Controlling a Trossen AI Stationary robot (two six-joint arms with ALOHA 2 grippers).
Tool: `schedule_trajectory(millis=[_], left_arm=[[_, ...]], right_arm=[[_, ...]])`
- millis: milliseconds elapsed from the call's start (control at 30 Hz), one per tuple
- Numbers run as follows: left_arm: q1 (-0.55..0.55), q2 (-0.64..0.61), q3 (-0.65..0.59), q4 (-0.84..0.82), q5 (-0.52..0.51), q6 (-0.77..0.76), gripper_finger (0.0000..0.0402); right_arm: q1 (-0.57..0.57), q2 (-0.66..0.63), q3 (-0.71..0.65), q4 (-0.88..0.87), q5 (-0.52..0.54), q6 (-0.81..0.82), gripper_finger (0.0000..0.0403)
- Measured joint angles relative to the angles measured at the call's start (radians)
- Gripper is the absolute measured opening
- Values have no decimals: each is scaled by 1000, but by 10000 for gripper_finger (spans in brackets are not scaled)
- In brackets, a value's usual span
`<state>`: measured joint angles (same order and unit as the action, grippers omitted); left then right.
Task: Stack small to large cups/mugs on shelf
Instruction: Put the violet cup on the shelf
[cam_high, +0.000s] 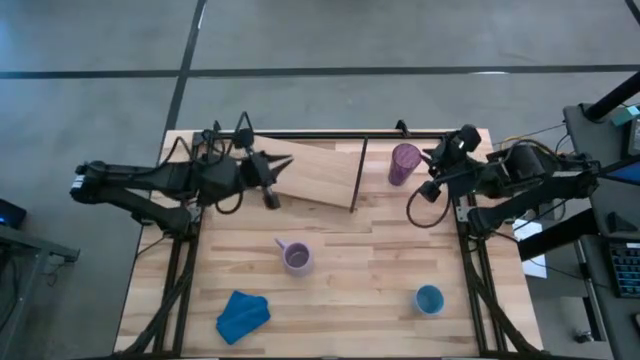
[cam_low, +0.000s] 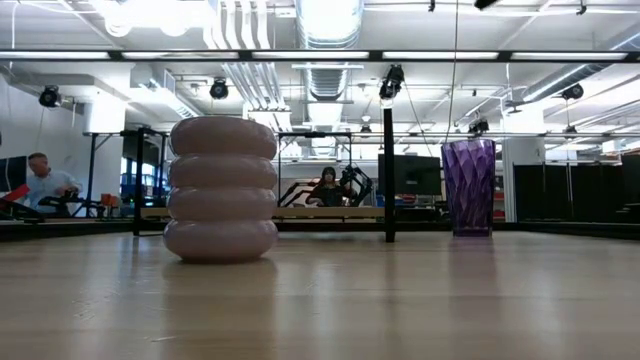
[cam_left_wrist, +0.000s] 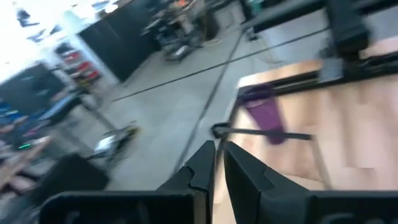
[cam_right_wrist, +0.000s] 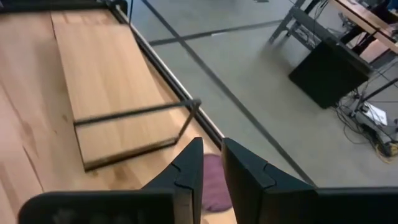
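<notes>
- Shelf (cam_high: 320, 175): a light-wood board with a thin black rod frame, lying at the far edge of the table (cam_high: 370, 290), skewed so its long side runs at an angle to that edge. It serves as the landmark below.
- Purple tumbler (cam_high: 404, 163): stands upright on the tabletop just beside the shelf's right end, outside the black end rod. It is not on the board. The low view shows it as a tall, faceted translucent vessel (cam_low: 469, 187).
- Lavender mug (cam_high: 296, 257): upright on the table, in front of the shelf and clearly apart from it, with its handle turned toward the shelf's left end. In the low view it appears as a ribbed, stacked-ring body (cam_low: 221, 189).
- Blue cup (cam_high: 429, 299): upright, well in front of the shelf's right end, near the table's front right corner.
- Blue cloth (cam_high: 243, 314): crumpled, well in front of the shelf's left end.
- Left gripper (cam_high: 281, 165): held at the shelf's left end, fingers drawn almost together with only a thin slit between them, nothing held.
- Right gripper (cam_high: 430, 158): just to the right of the tumbler, beyond the shelf's right end, fingers close together with a narrow gap, holding nothing.
- Background, low view: seated people in the room beyond the table.
</notes>
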<state>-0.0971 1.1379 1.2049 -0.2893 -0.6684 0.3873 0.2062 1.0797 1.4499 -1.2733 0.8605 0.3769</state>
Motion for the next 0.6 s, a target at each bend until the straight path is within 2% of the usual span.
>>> schedule_trajectory(millis=[200,333,467,600], left_arm=[[-1,71,76,0,-47,21,20],[-2,89,101,-7,-49,128,20],[-19,82,119,26,-49,128,20],[-15,72,119,59,-53,118,20]], right_arm=[[-2,49,99,-12,-1,12,54],[-2,63,136,-108,-5,15,54],[-2,61,149,-231,-45,133,54],[-3,61,148,-278,-53,196,54]])
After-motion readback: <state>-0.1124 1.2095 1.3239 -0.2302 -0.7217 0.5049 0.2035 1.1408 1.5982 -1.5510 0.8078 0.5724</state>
